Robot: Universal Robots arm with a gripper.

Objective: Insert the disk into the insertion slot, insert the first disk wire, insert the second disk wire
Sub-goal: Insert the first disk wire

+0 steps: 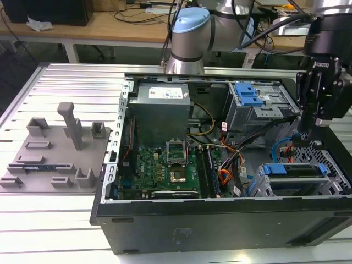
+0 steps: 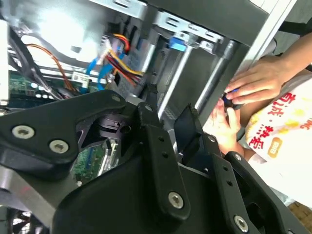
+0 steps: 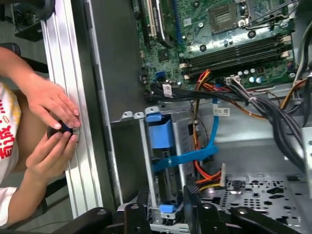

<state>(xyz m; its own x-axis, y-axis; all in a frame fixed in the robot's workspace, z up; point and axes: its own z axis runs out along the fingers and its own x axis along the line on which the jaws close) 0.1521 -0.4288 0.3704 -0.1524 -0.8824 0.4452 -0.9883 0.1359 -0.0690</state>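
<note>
In the exterior view my gripper hangs over the case at the exterior view's right, near the disk seated in the slot; in the second wrist view my fingers stand apart, empty; in the first wrist view the light-blue wire lies across the disk.

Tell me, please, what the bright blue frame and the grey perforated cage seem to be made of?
The bright blue frame looks like moulded plastic: uniform colour, soft sheen. The grey perforated cage is probably sheet metal: dull grey, punched holes.
</note>
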